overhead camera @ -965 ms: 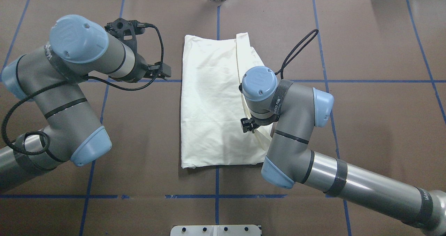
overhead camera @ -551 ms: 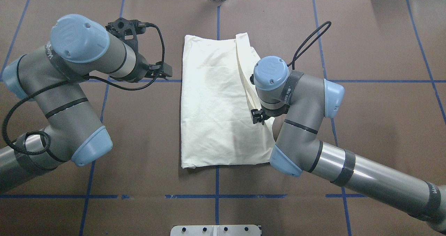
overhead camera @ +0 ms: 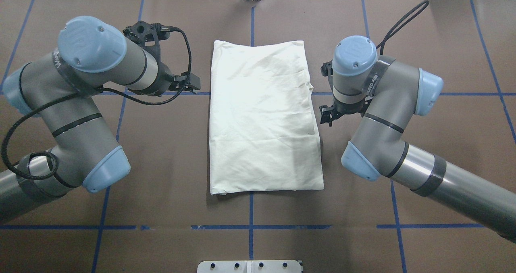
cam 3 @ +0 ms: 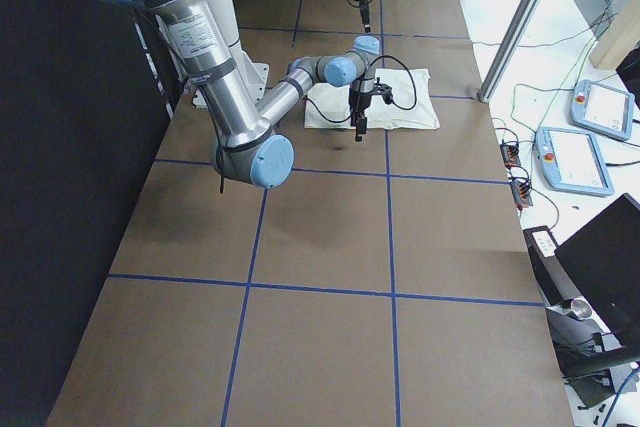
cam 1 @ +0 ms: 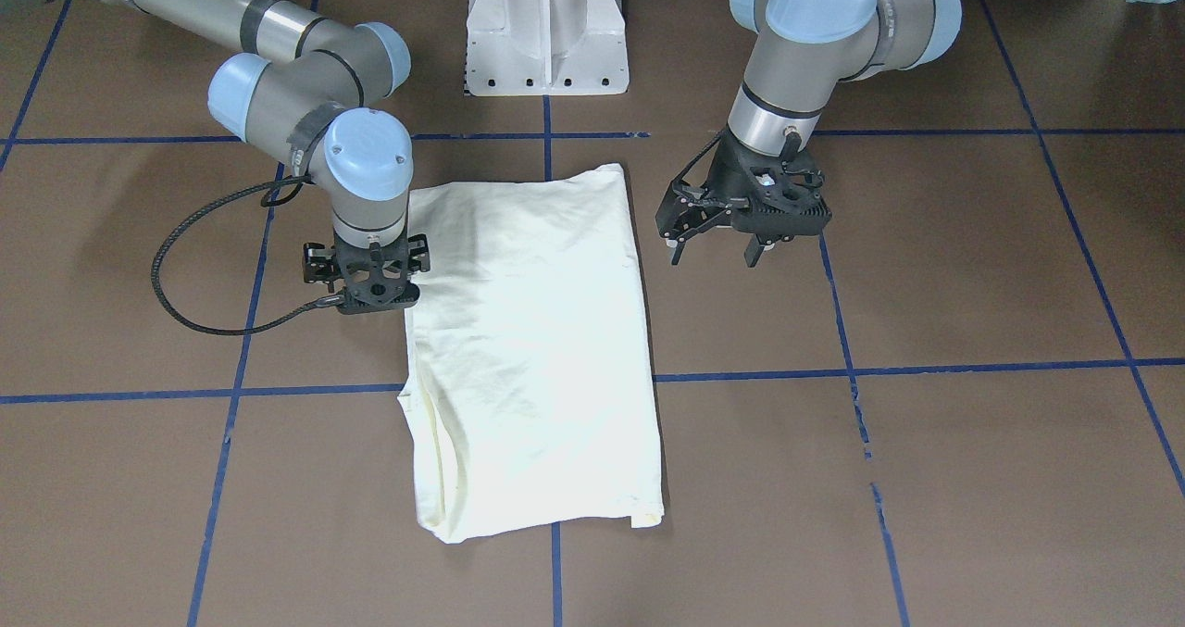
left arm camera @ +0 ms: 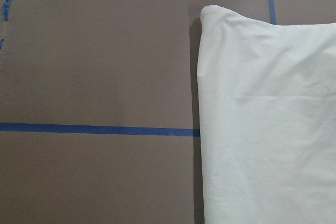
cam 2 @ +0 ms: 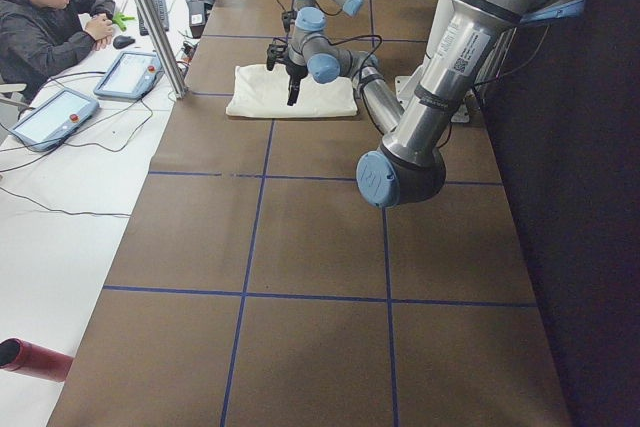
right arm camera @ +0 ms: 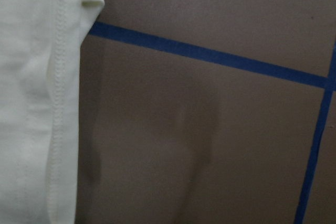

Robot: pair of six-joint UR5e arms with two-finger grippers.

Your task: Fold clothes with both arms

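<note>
- Nearest the robot, the white pedestal (cam 1: pixel 546 34) is being shown at the edge of the brown table (overhead camera: pixel 423 164), between the two arms.
- Just beyond it, the cream T-shirt (overhead camera: pixel 262 119) is lying flat at the table's middle. It is folded into an oblong with its plain side up, and is being crossed underneath by the blue tape lines (overhead camera: pixel 250 227).
- Beside the shirt's right edge, the right gripper (overhead camera: pixel 325 116) is being held pointing down. The hemmed edge of the cloth is lying flat on the table next to it. The gripper's fingers are wide apart.
- Off the shirt's left edge, near it but apart, the left gripper (cam 1: pixel 715 252) is being held above the bare table. Its fingers are spread wide and nothing is being gripped.
- A black cable (cam 1: pixel 176 284) is being trailed in a loop from the right wrist over the table.
- Farthest off, in the exterior left view, a person (cam 2: pixel 45 17) is sitting at a white side table where two tablets (cam 2: pixel 125 72) are lying.
</note>
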